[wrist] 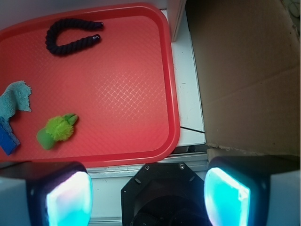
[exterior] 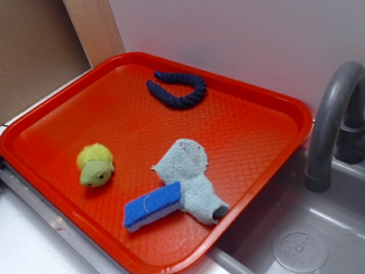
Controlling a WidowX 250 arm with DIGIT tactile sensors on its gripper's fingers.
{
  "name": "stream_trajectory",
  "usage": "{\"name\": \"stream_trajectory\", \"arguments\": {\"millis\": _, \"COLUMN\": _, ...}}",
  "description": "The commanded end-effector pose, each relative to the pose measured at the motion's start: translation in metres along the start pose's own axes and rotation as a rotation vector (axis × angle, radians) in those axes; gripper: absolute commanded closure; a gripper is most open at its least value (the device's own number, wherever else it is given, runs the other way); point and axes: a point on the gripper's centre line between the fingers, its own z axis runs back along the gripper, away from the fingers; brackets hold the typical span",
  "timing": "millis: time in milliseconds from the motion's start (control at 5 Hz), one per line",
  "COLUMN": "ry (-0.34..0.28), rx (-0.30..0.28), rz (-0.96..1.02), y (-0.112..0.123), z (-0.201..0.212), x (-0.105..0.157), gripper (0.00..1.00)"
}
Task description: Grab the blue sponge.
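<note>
Four things sit on the red tray (exterior: 256, 165), and only one of them matters. Nearest the front edge in the exterior view is the blue sponge (exterior: 153, 205), lying flat with its thin white layer along the lower side. One end of it touches, maybe slightly overlaps, the pale grey-blue cloth (exterior: 191, 177), which is rumpled just behind and to the right of it. That's going to be the annoying bit imo: a sloppy approach could pinch cloth along with foam.

A bit left of those is a little green plush toy (exterior: 94, 166), well apart from the sponge, so no trouble there. Way at the back is the dark navy rope (exterior: 178, 90), curled in a U, also out of the way.

From the wrist view, the gripper (wrist: 148, 195) is hanging off the tray over the white counter, jaws spread wide apart with nothing between them. The sponge only just peeks in at the left edge of that view (wrist: 8, 137), so the arm isn't lined up at all. I'd guess this is the very start, with the whole reach left to do. A grey tap (exterior: 331, 120) stands over the sink on the right.
</note>
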Motion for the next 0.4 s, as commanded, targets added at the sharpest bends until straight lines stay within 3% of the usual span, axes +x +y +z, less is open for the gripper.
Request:
{"name": "stream_trajectory", "arguments": {"millis": 0, "ry": 0.0, "rx": 0.0, "rz": 0.0, "y": 0.0, "z": 0.0, "x": 0.0, "gripper": 0.0}}
{"name": "stream_trajectory", "arguments": {"millis": 200, "ry": -0.078, "rx": 0.01, "rz": -0.048, "y": -0.025, "z": -0.004, "x": 0.009, "gripper": 0.0}}
